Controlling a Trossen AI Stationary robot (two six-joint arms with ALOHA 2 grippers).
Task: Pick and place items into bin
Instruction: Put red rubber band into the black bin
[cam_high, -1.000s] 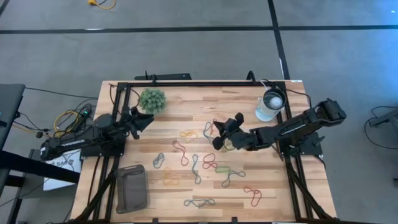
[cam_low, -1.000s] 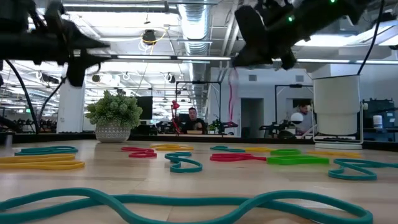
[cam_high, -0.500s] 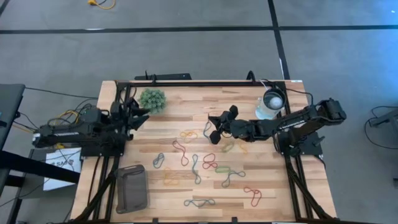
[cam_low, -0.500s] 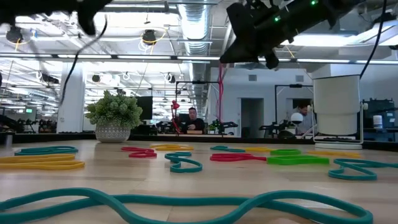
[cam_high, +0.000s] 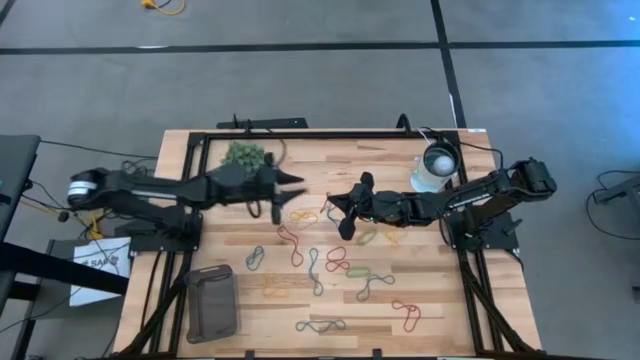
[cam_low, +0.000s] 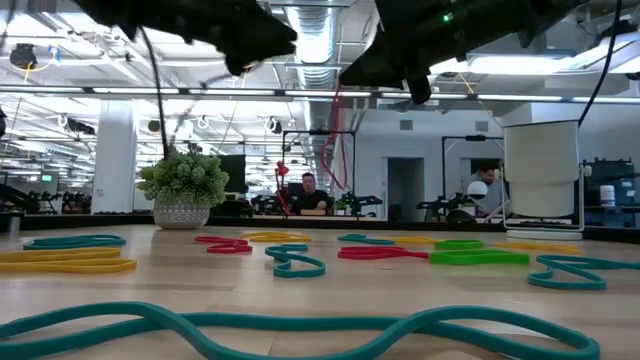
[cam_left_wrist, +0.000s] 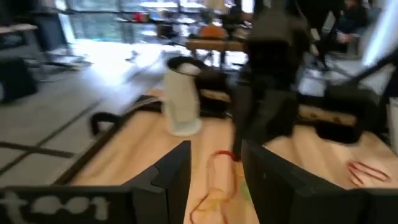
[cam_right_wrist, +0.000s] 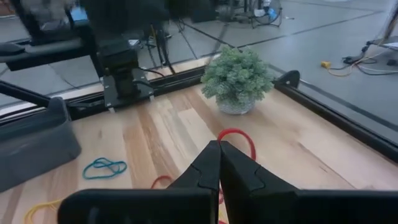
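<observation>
My right gripper (cam_high: 343, 207) is over the middle of the table, above the surface, and is shut on a red rubber band (cam_low: 338, 130). My left gripper (cam_high: 290, 192) reaches in from the left over the plant and stands open just left of the right gripper; in its wrist view (cam_left_wrist: 214, 168) the red band (cam_left_wrist: 219, 163) hangs ahead of its fingers. Many red, yellow, green and blue-grey bands (cam_high: 290, 243) lie flat on the wood. The dark grey bin (cam_high: 212, 302) stands at the near left and also shows in the right wrist view (cam_right_wrist: 31, 146). My right gripper pinches the red band between its two shut fingertips; a loop of it (cam_right_wrist: 236, 138) stands out beyond them. The fingers point roughly level toward the table's left. The band hangs slack below the gripper, clear of the table.
A fuzzy green plant ball (cam_high: 243, 153) sits at the far left, partly under my left arm. A white round lamp-like object (cam_high: 435, 165) stands at the far right. A black metal frame (cam_high: 300, 133) runs round the table's edges.
My left arm has swung from the table's left edge out over the plant toward the middle, up to the right gripper. My right gripper has moved a little toward the table's left with the red band still hanging from it.
</observation>
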